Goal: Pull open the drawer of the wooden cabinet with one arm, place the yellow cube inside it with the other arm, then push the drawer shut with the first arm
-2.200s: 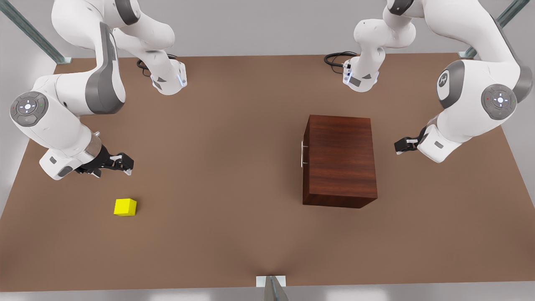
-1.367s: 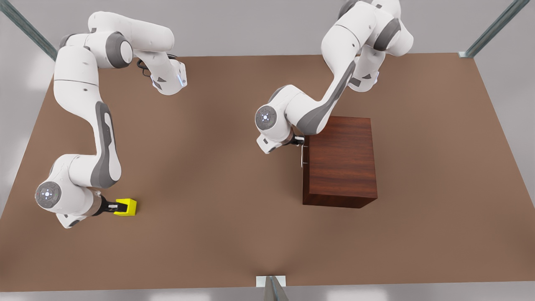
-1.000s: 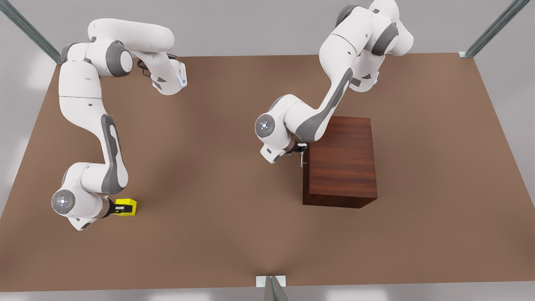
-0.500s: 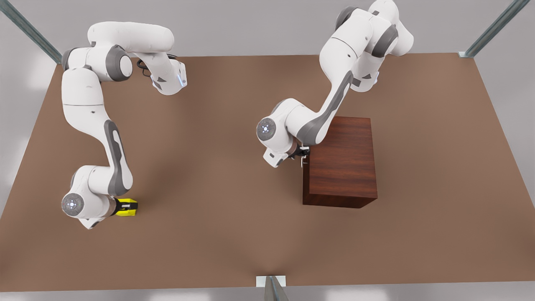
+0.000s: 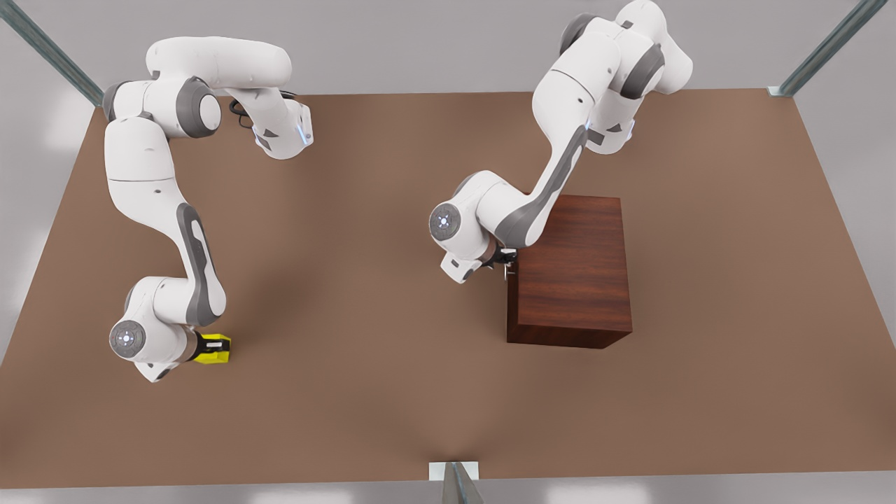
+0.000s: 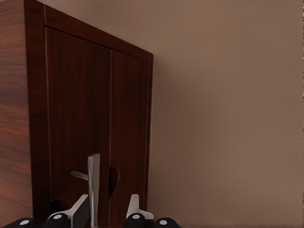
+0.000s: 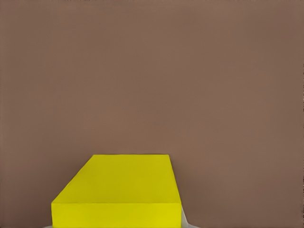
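Wooden cabinet [image 5: 570, 269]: dark reddish-brown wood, streaked grain, satin sheen. Drawer [image 6: 95, 142] front: same wood; handle [image 6: 93, 185] thin, silvery metal. Yellow cube [image 7: 118, 192]: plain, smooth, matt. Tabletop [image 5: 392, 294]: lighter brown, matt, even. Arm shells [image 5: 150, 189]: glossy white, grey covers.

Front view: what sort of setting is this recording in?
Likely a simulated tabletop test bench: a bare brown table with metal frame struts at its corners, two white arms mounted at its far edge, one wooden cabinet and a yellow cube.

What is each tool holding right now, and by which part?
The right tool straddles the yellow cube's sides on the table. The left tool straddles the drawer's handle; neither grip is confirmed.
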Action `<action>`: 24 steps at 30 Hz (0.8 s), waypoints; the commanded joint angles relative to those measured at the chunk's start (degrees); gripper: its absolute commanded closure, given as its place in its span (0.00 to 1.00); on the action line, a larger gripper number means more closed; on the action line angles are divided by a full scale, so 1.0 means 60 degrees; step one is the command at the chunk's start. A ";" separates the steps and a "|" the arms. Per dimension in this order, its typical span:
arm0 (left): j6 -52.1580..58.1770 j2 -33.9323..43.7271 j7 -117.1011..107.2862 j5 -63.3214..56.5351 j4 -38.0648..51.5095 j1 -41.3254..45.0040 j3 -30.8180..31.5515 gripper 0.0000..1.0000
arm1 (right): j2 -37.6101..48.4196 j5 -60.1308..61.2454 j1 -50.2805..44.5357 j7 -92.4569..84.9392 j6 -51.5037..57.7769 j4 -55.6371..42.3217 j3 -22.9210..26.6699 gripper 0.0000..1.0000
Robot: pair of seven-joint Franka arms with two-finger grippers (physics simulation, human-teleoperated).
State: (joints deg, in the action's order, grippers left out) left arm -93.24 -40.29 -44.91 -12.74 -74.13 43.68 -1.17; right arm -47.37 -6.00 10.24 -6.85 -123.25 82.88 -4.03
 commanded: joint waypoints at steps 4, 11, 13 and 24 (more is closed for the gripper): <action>-0.0193 -0.0009 -0.0352 0.0233 0.0006 0.0059 0.0004 0.46 | 0.0263 -0.0128 -0.0080 -0.0119 0.0034 -0.0087 -0.0046 0.40; -0.0208 -0.0038 -0.0719 0.0380 0.0108 0.0234 0.0062 0.47 | 0.1406 -0.0099 -0.0095 -0.0089 0.0576 -0.0102 -0.0530 0.40; -0.0208 -0.0038 -0.0836 0.0380 0.0167 0.0308 0.0077 0.47 | 0.1771 -0.0099 -0.0109 0.0028 0.0899 -0.0102 -0.0807 0.40; -0.0559 -0.0229 -0.1686 0.0380 0.0489 0.0645 0.0560 0.48 | 0.2124 -0.0143 -0.1076 0.2371 0.2158 -0.0893 -0.1818 0.40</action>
State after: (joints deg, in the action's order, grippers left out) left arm -95.86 -41.58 -49.79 -10.46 -71.41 47.30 2.14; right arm -34.71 -6.26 4.25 -4.58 -113.65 77.66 -14.82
